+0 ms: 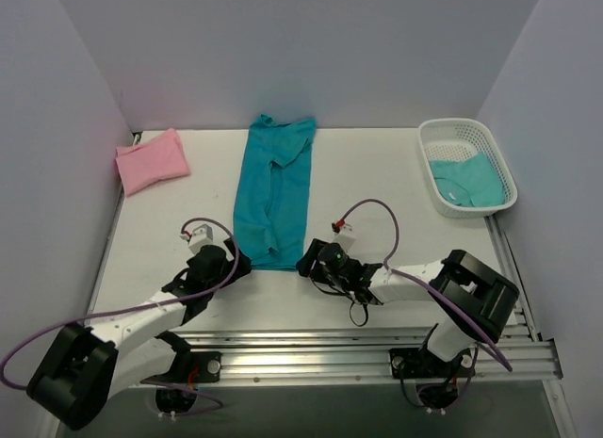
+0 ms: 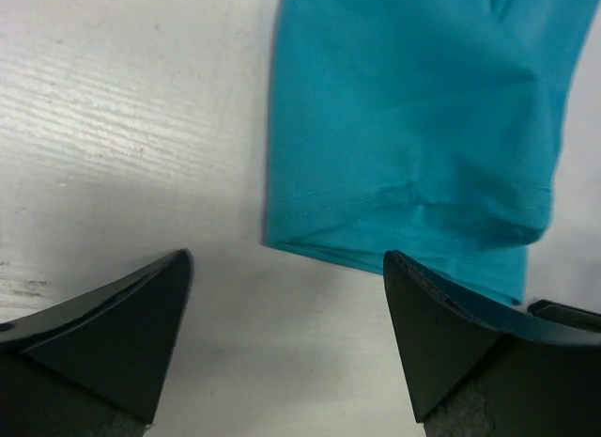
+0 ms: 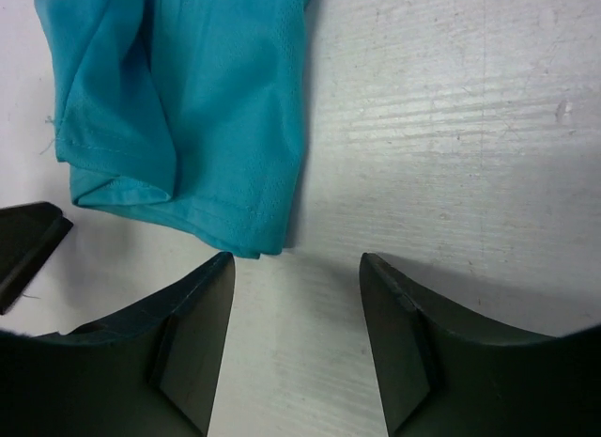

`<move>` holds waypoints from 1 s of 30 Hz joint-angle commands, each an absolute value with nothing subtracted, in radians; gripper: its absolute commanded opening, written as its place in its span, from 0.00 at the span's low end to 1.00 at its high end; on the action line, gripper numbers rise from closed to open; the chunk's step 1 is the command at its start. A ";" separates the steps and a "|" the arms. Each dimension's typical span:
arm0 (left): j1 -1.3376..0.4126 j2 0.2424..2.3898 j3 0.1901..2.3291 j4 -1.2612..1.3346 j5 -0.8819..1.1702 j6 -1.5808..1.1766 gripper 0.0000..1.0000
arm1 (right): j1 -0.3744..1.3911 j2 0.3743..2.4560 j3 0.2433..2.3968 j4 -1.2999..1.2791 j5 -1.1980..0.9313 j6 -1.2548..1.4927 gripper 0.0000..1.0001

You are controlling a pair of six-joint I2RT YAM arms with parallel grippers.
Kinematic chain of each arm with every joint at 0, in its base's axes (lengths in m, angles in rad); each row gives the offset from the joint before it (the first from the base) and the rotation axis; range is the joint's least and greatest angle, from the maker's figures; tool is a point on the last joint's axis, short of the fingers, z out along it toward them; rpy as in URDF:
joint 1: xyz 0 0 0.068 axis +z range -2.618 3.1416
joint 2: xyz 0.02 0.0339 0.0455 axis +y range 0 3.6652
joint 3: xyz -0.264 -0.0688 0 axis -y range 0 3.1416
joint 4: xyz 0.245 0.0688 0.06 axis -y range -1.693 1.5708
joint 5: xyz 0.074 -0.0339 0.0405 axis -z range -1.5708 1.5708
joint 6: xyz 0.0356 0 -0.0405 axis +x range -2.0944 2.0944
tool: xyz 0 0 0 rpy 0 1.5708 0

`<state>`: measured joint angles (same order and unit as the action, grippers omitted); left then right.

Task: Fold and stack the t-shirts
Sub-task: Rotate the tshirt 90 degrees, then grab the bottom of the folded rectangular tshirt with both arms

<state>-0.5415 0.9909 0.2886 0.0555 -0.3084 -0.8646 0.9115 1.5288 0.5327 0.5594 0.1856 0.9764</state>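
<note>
Centrally on the table (image 1: 377, 174), a teal t-shirt (image 1: 275, 188) is laid out as a long narrow strip with its sides turned inward, running from the far side toward the arms; this shape is judged to be a halfway form, ready for the near hem to be carried up over the far end. At that hem the left gripper (image 1: 233, 260) is set by the left corner and the right gripper (image 1: 306, 266) by the right corner, the left's jaws spread wide, the right's half open and closing, and nothing held (the cloth is seen just ahead of the fingertips in both wrist views), so that both corners can be taken together. A folded pink t-shirt (image 1: 151, 161) is parked at the far left, presumably as the stack's base, and a crumpled teal shirt (image 1: 466, 182) is kept waiting in the white mesh basket (image 1: 499, 165) at the far right
</note>
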 commanded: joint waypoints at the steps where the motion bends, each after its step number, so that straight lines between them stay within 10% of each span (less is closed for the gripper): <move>1: -0.554 1.109 0.310 0.172 -0.318 -0.896 0.94 | 0.922 1.583 0.548 0.606 0.192 0.994 0.52; 26: -0.560 1.330 0.334 0.351 -0.288 -0.871 0.99 | 0.922 1.735 0.647 0.624 0.164 0.968 0.25; 30: -0.560 1.361 0.327 0.409 -0.259 -0.859 0.52 | 0.920 1.735 0.646 0.621 0.166 0.966 0.19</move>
<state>-0.5556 1.3308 0.3393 0.3908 -0.3019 -0.8783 0.9127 1.7157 0.6365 0.6685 0.1658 0.9794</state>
